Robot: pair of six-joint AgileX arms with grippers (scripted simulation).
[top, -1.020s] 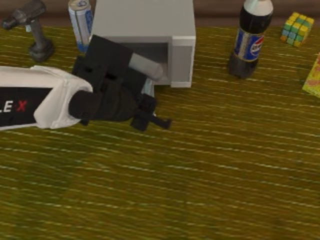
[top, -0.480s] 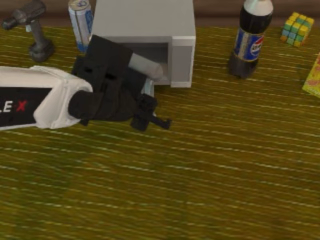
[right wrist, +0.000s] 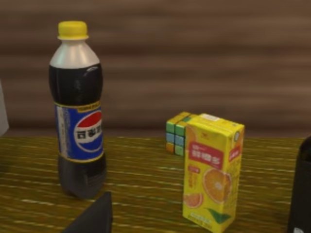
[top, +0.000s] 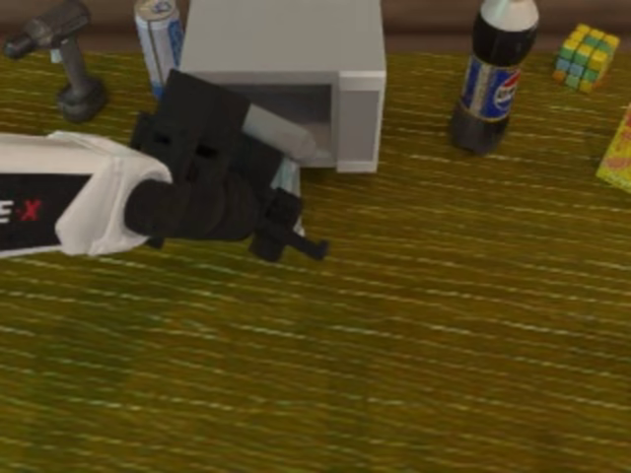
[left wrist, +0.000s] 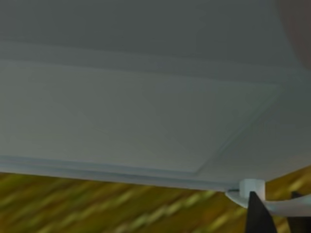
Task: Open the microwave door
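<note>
The light grey-white microwave stands at the back centre, its narrow grey control panel facing the front. The microwave door is swung out from the cavity and mostly hidden under my left arm. My left gripper is at the door's free end. In the left wrist view the door's pale panel fills the frame. There my left gripper is shut on the door's light edge strip. My right gripper is out of the top view and stands open, its dark fingers far apart.
A drill and a can stand at the back left. Right of the microwave are a cola bottle, a colour cube and a yellow juice box. The woven table spreads out in front.
My left arm has shifted a little to the left and to the front, taking the door's free end with it. The door stands slightly wider open.
</note>
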